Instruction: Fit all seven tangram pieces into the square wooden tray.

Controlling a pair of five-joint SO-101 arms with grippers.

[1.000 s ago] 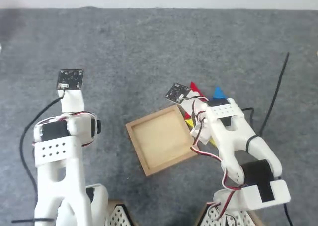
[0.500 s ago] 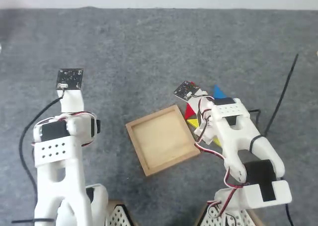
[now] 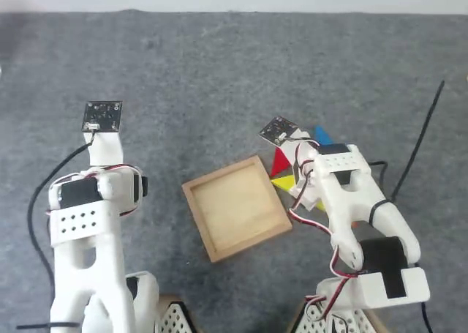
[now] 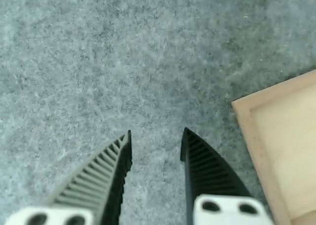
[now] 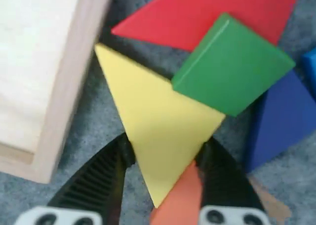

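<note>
The square wooden tray (image 3: 194, 193) lies empty between the two arms; its pale wall (image 5: 66, 86) runs beside the pieces in the right wrist view. The pieces lie in a cluster right of the tray. My right gripper (image 5: 165, 148) is shut on the yellow triangle (image 5: 158, 116), one finger on each side edge. A green square (image 5: 232, 64) rests on the yellow triangle and on the red triangle (image 5: 197, 12). A blue piece (image 5: 281, 111) and an orange piece (image 5: 180, 200) lie close by. My left gripper (image 4: 155, 141) stands open over bare carpet, left of the tray corner (image 4: 247, 111).
Grey carpet covers the table. In the high view the red triangle (image 3: 280, 159), the yellow triangle (image 3: 284, 181) and a blue tip (image 3: 322, 136) peek out beside the right arm (image 3: 344, 194). The left arm (image 3: 95, 194) stands well left of the tray. A black cable (image 3: 417, 150) runs at the right.
The right arm has shifted a little to the right, uncovering more of the red and yellow pieces. The tray has slid slightly left. The left arm has kept still.
</note>
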